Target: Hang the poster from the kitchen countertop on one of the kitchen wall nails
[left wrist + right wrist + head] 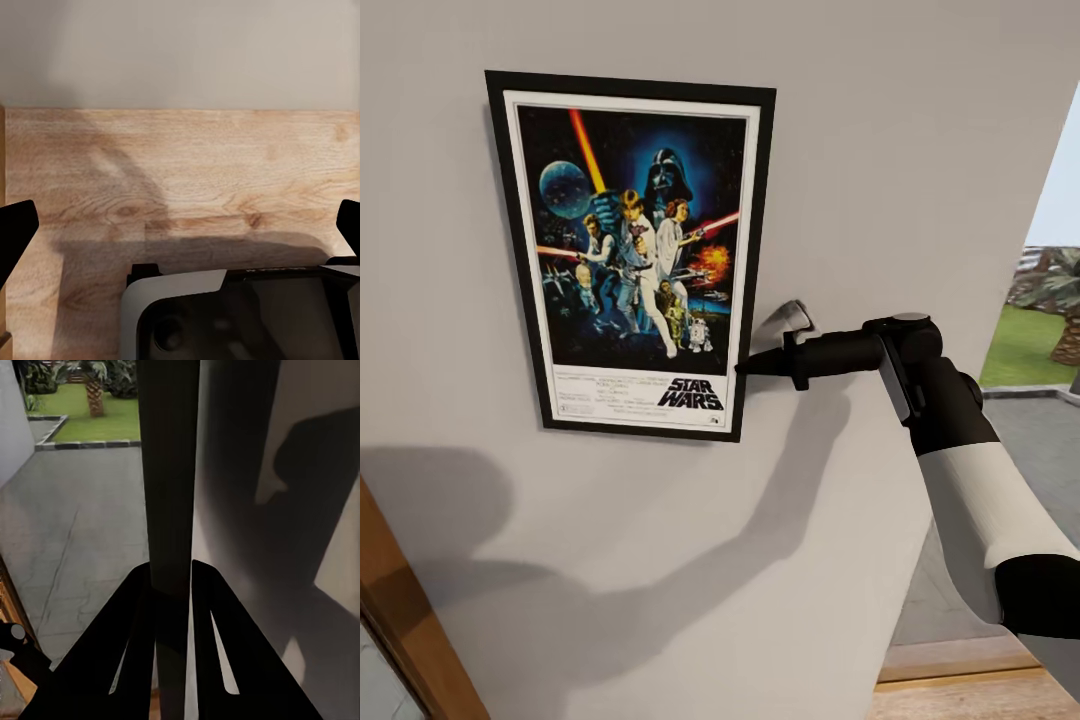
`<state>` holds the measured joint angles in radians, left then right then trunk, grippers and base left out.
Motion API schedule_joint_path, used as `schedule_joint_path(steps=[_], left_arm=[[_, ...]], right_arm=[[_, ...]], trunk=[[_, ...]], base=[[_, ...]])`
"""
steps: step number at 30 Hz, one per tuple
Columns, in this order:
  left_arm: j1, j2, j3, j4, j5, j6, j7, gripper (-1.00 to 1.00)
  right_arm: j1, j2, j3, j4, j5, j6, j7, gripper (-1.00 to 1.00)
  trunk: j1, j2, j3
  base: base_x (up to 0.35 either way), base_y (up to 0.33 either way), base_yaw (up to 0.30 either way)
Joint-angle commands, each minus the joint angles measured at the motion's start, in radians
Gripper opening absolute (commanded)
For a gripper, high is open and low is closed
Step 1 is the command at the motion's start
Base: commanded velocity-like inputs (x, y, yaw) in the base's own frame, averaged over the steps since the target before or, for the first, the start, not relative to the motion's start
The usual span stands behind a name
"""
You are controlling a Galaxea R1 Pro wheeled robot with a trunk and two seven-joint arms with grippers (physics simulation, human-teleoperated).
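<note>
Poster [632, 255] just off the pale wall [920, 150], its right edge pinched by the right gripper [744, 368].

Judged not yet hung: keep the fingers closed and ease the poster straight in onto the nail, so the black frame, white border and "STAR WARS" artwork stay level. Left gripper [180, 225] hangs spread over wood floor [187, 165].

Seen edge-on: the poster [169, 472], a dark thin strip, clamped at its near end between the two black fingers of the right gripper [173, 585]. On one side of it, pale grey wall [322, 427] crossed by dark shadows; on the other, grey paving [71, 517], with grass [97, 424] and a palm trunk [94, 397] far beyond.
</note>
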<state>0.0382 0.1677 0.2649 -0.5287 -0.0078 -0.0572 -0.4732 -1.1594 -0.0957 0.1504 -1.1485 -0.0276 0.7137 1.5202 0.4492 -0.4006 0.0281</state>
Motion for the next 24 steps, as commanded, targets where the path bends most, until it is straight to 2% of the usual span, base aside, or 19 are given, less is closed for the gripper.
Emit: schedule_joint_path(steps=[1, 4, 8, 24], left_arm=[[0.000, 0.000, 0.004, 0.000, -0.001, -0.001, -0.005, 1.00], [0.003, -0.003, 0.005, -0.001, -0.001, -0.001, -0.001, 1.00], [0.003, -0.003, 0.005, -0.001, -0.001, -0.001, -0.001, 1.00], [0.003, -0.003, 0.005, -0.001, -0.001, -0.001, -0.001, 1.00]], right_arm=[[0.000, -0.001, 0.001, 0.001, 0.005, 0.026, -0.021, -1.00], [0.000, 0.009, 0.000, 0.008, -0.003, 0.005, -0.006, -1.00], [0.000, 0.009, 0.000, 0.007, -0.002, -0.020, -0.012, -1.00], [0.000, 0.009, 0.000, 0.007, -0.002, -0.037, -0.013, -1.00]], trunk=[[0.001, 0.001, 0.000], [0.001, 0.001, 0.000], [0.001, 0.001, 0.000], [0.001, 0.001, 0.000]], base=[[0.002, 0.000, 0.000], [0.001, 0.000, 0.000], [0.000, 0.000, 0.000], [0.000, 0.000, 0.000]])
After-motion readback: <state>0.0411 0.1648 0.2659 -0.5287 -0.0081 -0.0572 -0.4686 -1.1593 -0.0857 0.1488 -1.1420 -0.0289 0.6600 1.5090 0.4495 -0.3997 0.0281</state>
